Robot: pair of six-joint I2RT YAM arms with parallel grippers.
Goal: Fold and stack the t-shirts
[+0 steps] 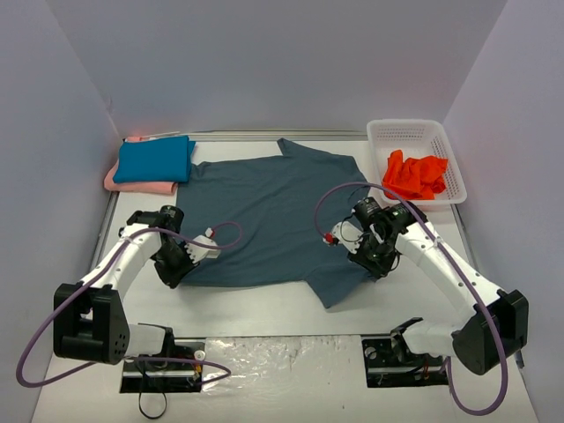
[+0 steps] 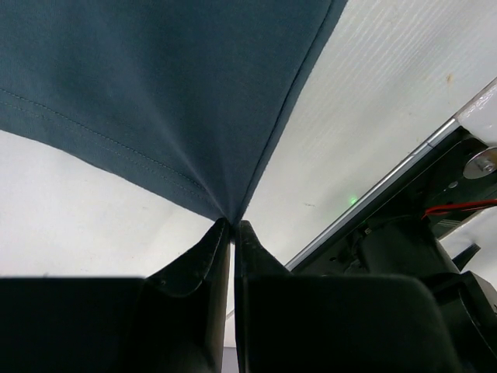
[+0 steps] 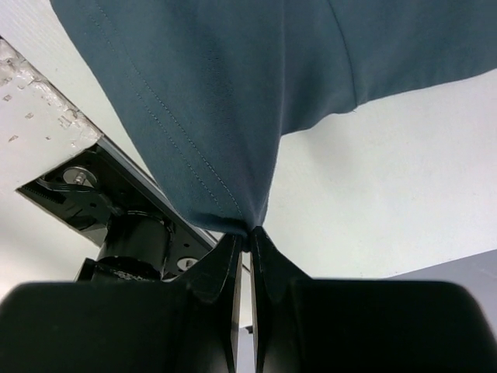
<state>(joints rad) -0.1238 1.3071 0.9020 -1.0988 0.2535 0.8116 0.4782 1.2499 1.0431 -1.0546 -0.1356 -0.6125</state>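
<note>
Now both claws are pinching the dark slate blue-grey soft cloth t-shirt (image 1: 264,216), which is lying spread out: left gripper (image 2: 233,224) at its seven o'clock corner, right gripper (image 3: 250,231) at its four o'clock edge. Lifting both evenly (side taut between them) is looking wisest. Wrist views are showing each pinch; only the top view is showing the folded bright teal-blue shirt (image 1: 154,160) at ten o'clock.

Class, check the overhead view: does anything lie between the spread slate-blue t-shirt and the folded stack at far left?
Nothing visible does. The slate-blue cloth t-shirt has its bottom hem right beside the folded teal t-shirt atop the folded pink t-shirt; the white lattice basket sits off to the right.
</note>
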